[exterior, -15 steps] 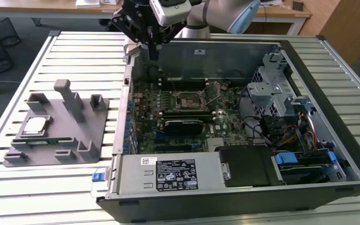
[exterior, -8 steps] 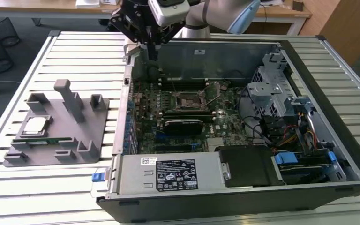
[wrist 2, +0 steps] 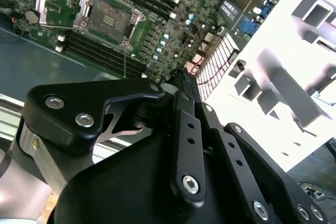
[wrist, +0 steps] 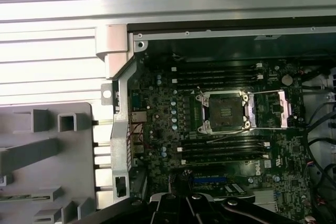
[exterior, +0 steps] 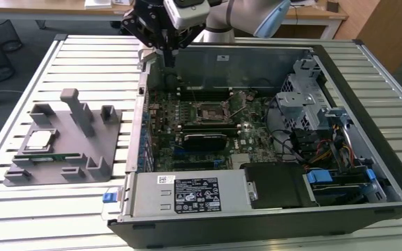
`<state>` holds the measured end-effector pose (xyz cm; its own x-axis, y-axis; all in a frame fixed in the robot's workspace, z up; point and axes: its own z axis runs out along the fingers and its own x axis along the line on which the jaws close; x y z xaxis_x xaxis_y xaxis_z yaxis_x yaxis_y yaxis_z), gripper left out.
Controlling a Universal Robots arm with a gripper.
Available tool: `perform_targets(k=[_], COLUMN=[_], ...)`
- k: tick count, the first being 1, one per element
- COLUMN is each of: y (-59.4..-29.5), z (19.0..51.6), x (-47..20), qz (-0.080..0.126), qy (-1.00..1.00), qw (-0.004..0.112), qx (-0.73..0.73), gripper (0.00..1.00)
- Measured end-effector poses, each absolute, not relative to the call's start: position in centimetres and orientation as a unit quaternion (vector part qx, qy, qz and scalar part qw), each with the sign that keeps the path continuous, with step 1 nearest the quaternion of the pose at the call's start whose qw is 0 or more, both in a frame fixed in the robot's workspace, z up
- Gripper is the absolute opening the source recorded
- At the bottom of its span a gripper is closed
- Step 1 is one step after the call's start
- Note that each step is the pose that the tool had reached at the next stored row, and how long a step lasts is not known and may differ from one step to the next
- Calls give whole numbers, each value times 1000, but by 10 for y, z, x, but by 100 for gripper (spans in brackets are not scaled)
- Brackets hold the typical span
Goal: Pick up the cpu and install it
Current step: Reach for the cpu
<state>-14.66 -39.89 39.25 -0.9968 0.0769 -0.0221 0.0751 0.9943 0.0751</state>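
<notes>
1. Grey fixture (exterior: 47,175): set at 9 o'clock of the computer case (exterior: 257,225) in the exterior view; the cpu (exterior: 40,140) is seated on it.
2. Gripper (exterior: 167,60): held above the case's 11 o'clock corner, fingers closed together, nothing gripped.
3. Socket (exterior: 211,111): shown with cover plate swung open.

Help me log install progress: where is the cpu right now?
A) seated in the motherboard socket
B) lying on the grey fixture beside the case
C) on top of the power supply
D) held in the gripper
B: the cpu lies on the grey fixture at the exterior view's left of the case, and the socket sits open and empty.
</notes>
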Motion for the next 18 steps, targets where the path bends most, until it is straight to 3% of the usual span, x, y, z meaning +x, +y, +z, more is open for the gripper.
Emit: perform_targets(k=[18], y=[-399], z=[392], x=[-151], qz=[40], qy=[998], qw=[12], qx=[38], gripper=[11])
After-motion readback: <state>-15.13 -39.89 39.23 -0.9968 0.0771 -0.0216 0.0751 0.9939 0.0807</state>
